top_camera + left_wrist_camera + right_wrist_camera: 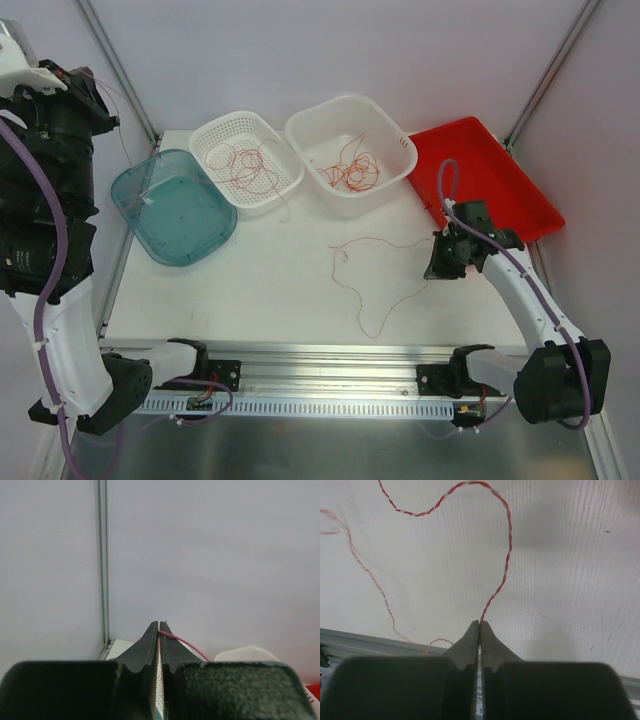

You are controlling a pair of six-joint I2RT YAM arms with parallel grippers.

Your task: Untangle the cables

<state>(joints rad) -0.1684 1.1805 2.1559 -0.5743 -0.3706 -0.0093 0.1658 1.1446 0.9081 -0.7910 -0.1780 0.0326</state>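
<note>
The left claw (158,626) is raised high over the left side of the desk (260,280), fingers pressed together on a thin red strand (184,641). The right claw (480,625) sits low at the desk, pinching the end of a twisted red-white strand (506,555) that loops loosely across the bare surface. Other cables (248,163) lie tangled in the perforated basket (200,138) and the white tub (400,145) behind.

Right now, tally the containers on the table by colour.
Teal: 1 (teal tray)
White: 2 (basket, tub)
Red: 1 (red tray)
Total: 4
</note>
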